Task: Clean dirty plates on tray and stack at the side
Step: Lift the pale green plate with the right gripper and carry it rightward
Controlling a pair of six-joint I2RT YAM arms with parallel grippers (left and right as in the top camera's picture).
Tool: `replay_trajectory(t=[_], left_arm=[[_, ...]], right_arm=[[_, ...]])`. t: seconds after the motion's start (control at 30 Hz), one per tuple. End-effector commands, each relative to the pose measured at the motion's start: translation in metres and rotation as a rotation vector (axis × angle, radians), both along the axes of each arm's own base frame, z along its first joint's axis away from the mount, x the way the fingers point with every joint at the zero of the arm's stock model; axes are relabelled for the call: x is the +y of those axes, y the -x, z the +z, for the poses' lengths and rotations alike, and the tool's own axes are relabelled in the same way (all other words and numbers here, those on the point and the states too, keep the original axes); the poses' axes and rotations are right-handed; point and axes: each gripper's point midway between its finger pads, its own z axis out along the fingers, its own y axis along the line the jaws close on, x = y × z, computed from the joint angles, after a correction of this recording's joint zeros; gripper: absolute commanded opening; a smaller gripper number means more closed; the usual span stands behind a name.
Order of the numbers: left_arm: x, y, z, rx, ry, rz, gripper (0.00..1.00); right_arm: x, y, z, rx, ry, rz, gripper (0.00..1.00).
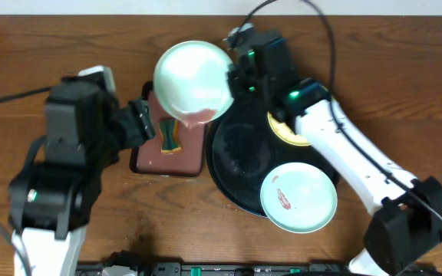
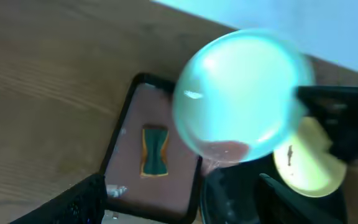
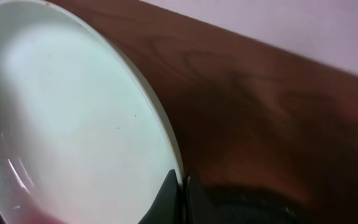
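Note:
My right gripper [image 1: 235, 73] is shut on the rim of a pale mint-blue plate [image 1: 194, 80], held tilted in the air over the reddish-brown tray [image 1: 167, 153]. A red-brown smear pools at the plate's low edge [image 2: 229, 149]. In the right wrist view the plate [image 3: 61, 118] fills the left and the fingers [image 3: 182, 193] pinch its rim. On the black round tray [image 1: 240, 153] lie a second mint-blue plate [image 1: 299, 197] with a smear and a pale yellow plate [image 1: 286, 130], partly hidden by the right arm. My left gripper [image 2: 179, 199] is open and empty above the reddish-brown tray.
A green and orange sponge [image 1: 169, 138] lies on the reddish-brown tray, also seen in the left wrist view [image 2: 155, 151]. White crumbs [image 2: 115, 190] sit at that tray's edge. Bare wood tabletop [image 1: 67, 46] lies to the left and back.

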Motion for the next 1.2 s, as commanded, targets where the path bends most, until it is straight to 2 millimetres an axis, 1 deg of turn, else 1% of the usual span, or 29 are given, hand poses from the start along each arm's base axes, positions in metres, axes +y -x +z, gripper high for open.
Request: replay_trajectory(t=[0.0, 0.1, 0.2, 0.3, 0.4, 0.5, 0.6, 0.73, 0.8, 1.17], left_arm=[[0.002, 0.013, 0.015, -0.043, 0.01, 0.001, 0.76], [0.003, 0.022, 0.016, -0.042, 0.009, 0.001, 0.76], [0.004, 0.027, 0.013, -0.027, 0.007, 0.001, 0.76], [0.006, 0.028, 0.011, -0.016, -0.002, 0.01, 0.76], [0.009, 0.028, 0.011, -0.016, -0.011, 0.021, 0.76], [0.009, 0.028, 0.011, -0.017, -0.011, 0.022, 0.76], [0.009, 0.027, 0.011, -0.017, -0.012, 0.021, 0.76], [0.009, 0.027, 0.011, -0.016, -0.012, 0.021, 0.76], [0.009, 0.027, 0.011, -0.016, -0.012, 0.022, 0.77], [0.008, 0.027, 0.01, -0.014, -0.012, 0.021, 0.76]], right_arm=[[0.012, -0.006, -0.006, -0.135, 0.174, 0.002, 0.01], [0.017, -0.006, 0.004, -0.238, 0.27, -0.021, 0.01], [0.026, 0.001, 0.017, -0.337, 0.372, -0.015, 0.01], [0.037, 0.012, 0.023, -0.41, 0.473, 0.005, 0.01], [0.039, 0.02, 0.034, -0.481, 0.574, -0.035, 0.01], [0.041, 0.027, 0.05, -0.554, 0.64, -0.096, 0.01], [0.047, 0.034, 0.06, -0.6, 0.668, -0.108, 0.01], [0.05, 0.041, 0.064, -0.619, 0.694, -0.117, 0.01], [0.048, 0.042, 0.065, -0.622, 0.703, -0.136, 0.01], [0.052, 0.045, 0.065, -0.627, 0.706, -0.125, 0.01]])
